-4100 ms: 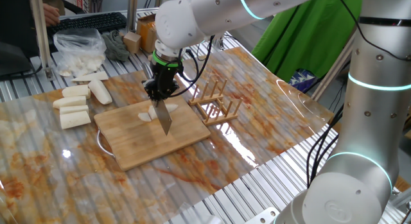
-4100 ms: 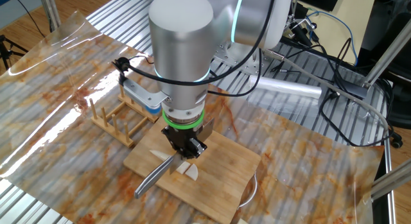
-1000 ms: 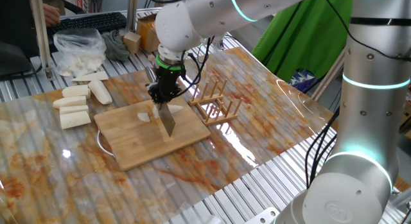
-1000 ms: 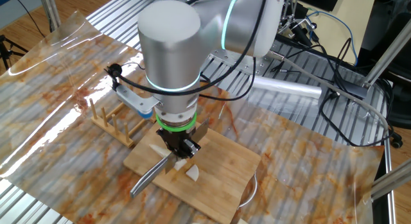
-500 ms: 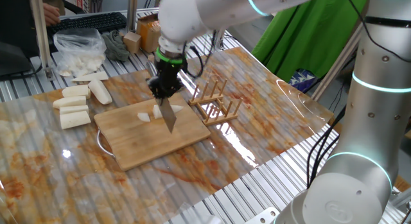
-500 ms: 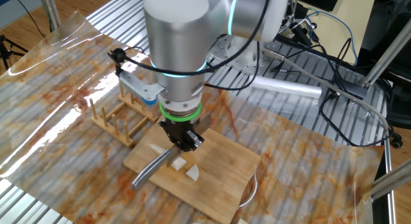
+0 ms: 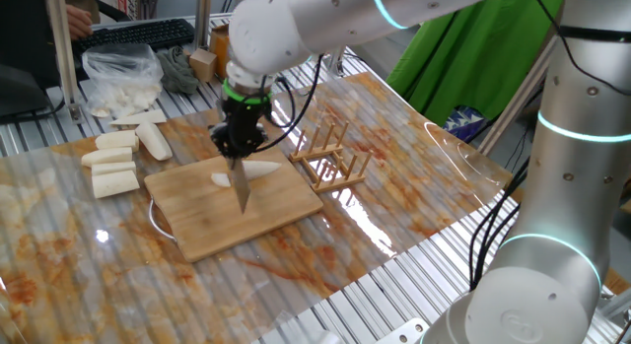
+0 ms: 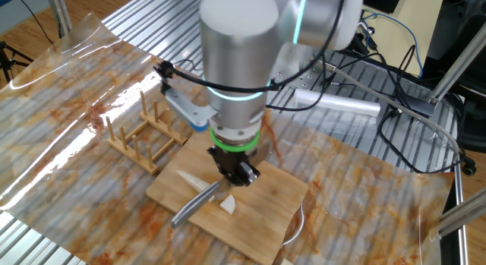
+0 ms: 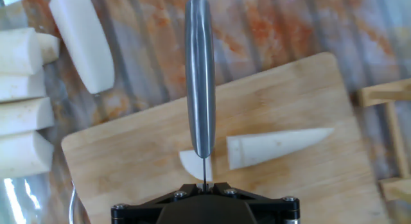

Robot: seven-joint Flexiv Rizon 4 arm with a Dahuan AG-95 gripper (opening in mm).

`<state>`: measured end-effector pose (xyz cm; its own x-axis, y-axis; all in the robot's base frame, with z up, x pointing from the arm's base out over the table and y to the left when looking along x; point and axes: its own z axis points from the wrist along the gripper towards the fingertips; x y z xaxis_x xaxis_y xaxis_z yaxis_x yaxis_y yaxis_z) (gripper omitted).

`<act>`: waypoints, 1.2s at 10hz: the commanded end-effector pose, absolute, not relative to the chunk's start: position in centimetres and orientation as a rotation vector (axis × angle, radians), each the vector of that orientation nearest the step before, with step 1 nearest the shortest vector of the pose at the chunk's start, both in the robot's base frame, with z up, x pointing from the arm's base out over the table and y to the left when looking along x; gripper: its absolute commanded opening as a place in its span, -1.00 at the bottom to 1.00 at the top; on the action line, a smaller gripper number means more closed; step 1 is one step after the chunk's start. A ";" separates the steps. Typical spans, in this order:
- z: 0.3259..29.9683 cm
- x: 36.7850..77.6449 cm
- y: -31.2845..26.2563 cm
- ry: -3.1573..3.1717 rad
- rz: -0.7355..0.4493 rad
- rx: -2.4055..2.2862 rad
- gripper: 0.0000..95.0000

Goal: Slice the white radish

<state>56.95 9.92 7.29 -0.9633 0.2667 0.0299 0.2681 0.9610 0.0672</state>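
Note:
The white radish lies on the bamboo cutting board, its pointed tip toward the wooden rack; it also shows as the white radish and the white radish in the fixed views. A thin cut slice lies at its blunt end. My gripper is shut on a knife, blade edge down, just left of the radish's cut face. The gripper hangs over the board with the knife pointing at it. From the opposite side the gripper and knife show too.
Several bigger white chunks lie left of the board, with a clear bag of white pieces behind them. A wooden rack stands right of the board. A marbled plastic sheet covers the table.
The gripper and knife moved slightly left along the board, still at the radish's blunt end. A slice now lies apart from the radish.

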 end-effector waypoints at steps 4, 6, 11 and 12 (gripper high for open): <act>5.3 57.7 11.0 -3.116 -0.120 -0.451 -1.00; 5.2 57.3 12.0 -3.112 -0.131 -0.496 -1.00; 4.5 57.0 13.2 -3.115 -0.131 -0.519 -1.00; 4.3 57.1 13.2 -3.113 -0.130 -0.525 -1.00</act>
<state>57.23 13.25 4.15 -0.9434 0.3317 -0.0043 0.3304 0.9407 0.0770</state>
